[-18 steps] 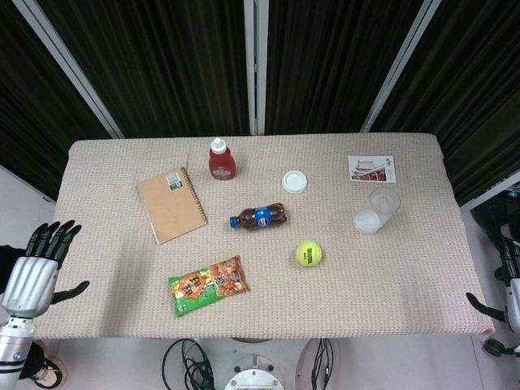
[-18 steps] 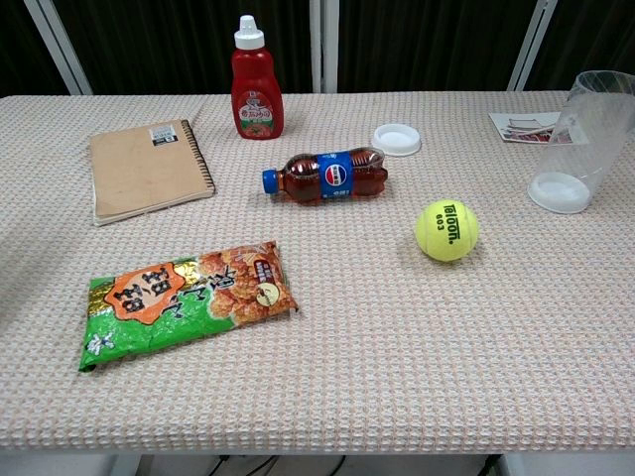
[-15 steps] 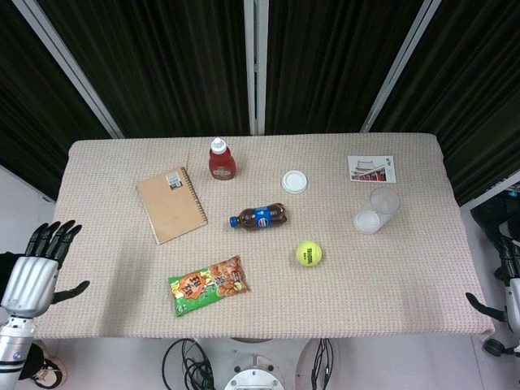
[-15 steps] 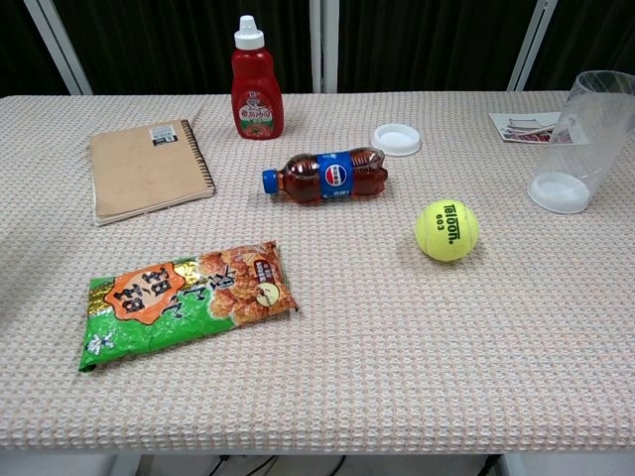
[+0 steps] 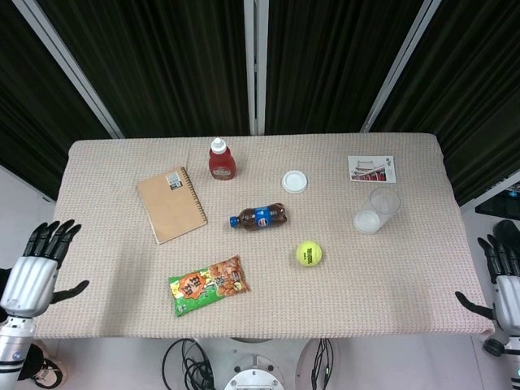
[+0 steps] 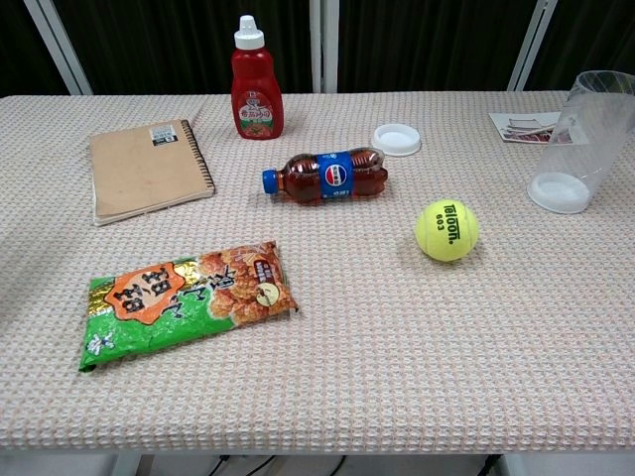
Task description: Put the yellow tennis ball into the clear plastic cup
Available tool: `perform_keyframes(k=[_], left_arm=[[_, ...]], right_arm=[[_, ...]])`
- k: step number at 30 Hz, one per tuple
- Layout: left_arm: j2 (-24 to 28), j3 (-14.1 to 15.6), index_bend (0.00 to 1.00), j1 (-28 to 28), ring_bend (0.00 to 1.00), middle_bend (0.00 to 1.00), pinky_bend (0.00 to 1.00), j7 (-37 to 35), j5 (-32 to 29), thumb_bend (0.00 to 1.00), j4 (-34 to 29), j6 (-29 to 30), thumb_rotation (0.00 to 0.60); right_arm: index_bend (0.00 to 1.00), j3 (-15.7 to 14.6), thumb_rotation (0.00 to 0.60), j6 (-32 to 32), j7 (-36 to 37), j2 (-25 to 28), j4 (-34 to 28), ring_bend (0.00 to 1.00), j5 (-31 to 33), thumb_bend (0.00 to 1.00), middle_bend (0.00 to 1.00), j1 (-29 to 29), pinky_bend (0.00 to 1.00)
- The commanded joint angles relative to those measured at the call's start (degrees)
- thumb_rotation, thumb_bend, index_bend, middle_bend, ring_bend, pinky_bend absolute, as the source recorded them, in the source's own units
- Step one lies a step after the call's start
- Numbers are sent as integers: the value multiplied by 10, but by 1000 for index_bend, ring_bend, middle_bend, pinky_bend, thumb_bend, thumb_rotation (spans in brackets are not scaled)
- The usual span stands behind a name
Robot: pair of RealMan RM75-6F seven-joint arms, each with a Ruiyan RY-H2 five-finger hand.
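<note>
The yellow tennis ball (image 5: 309,253) (image 6: 446,230) lies on the table right of centre, near the front. The clear plastic cup (image 5: 379,210) (image 6: 585,144) stands upright behind it to the right, empty. My left hand (image 5: 32,270) hangs off the table's left edge, fingers spread, holding nothing. My right hand (image 5: 502,280) is just beyond the right front corner, fingers apart and empty. Both hands are far from the ball and show only in the head view.
A small cola bottle (image 5: 260,217) lies at the centre. Around it are a ketchup bottle (image 5: 221,159), a brown notebook (image 5: 171,204), a green snack bag (image 5: 209,284), a white lid (image 5: 294,181) and a postcard (image 5: 371,168).
My right hand has come a little inward at the right front corner. The left hand and all objects stay put.
</note>
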Motion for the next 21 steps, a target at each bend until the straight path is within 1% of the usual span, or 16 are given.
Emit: perform_keyframes(k=[1,5,8,14,19,21], left_arm=[[0,-1,74,-1,0,33,3,-1,-1,96,0,-2,600],[-4,0,74,-4,0,33,3,2,2,96,0,-6,600],[-6,0,74,-6,0,33,2,5,4,96,0,-7,600],[-5,2,74,-6,0,33,2,5,7,96,-3,-7,600],[-5,2,74,-5,0,33,2,-3,3,96,2,-8,600],[-5,1,74,-5,0,33,2,-8,2,96,5,-7,600]], right_arm=[[0,-6,600,-17,-17,8,-22,0,-22,85,0,17,0],[0,-2,600,-47,-96,6,-63,0,-50,85,0,53,0],[0,6,600,-82,-149,-3,-91,0,-47,85,0,82,0],[0,24,600,-178,-263,-39,-142,0,-5,85,0,151,0],[0,36,600,-239,-343,-84,-153,0,46,85,0,202,0],[0,41,600,-258,-370,-105,-150,0,70,101,0,221,0]])
